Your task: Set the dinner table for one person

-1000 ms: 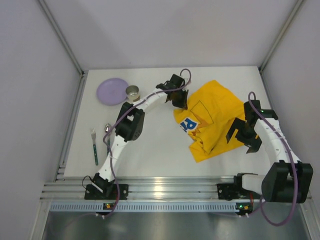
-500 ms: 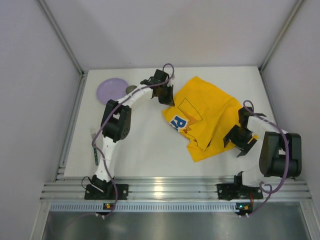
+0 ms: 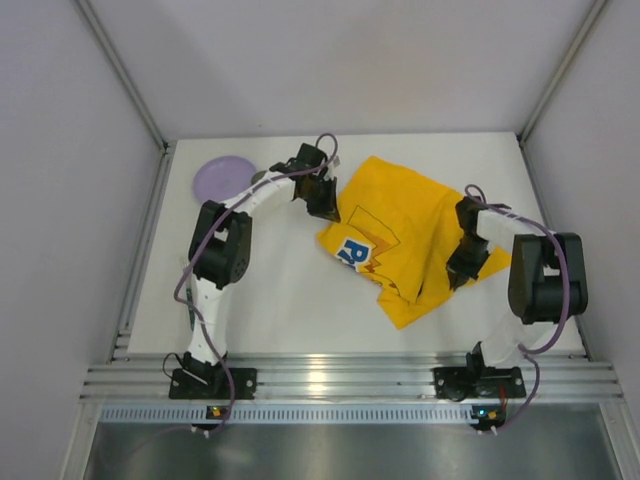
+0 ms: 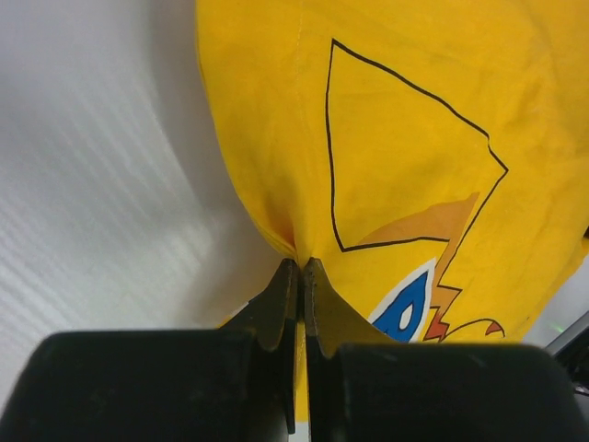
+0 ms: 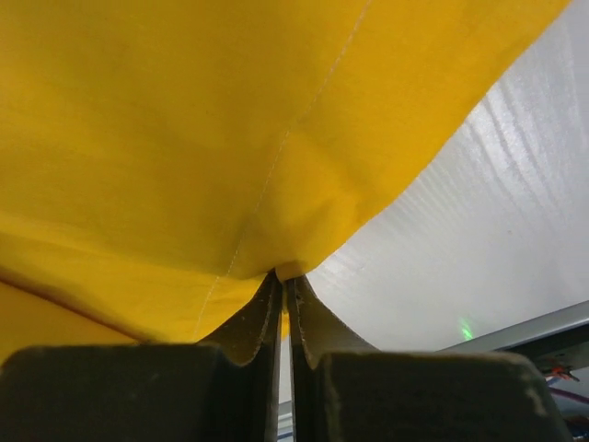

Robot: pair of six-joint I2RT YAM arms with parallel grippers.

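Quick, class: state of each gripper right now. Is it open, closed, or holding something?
Left gripper: closed, pinching an edge of the yellow cloth.
Right gripper: closed, pinching another edge of the same yellow cloth.

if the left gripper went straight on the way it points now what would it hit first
The yellow cloth: the left gripper is shut on its edge, and the wrist view shows more of the cloth directly ahead. What lies behind it I cannot tell.
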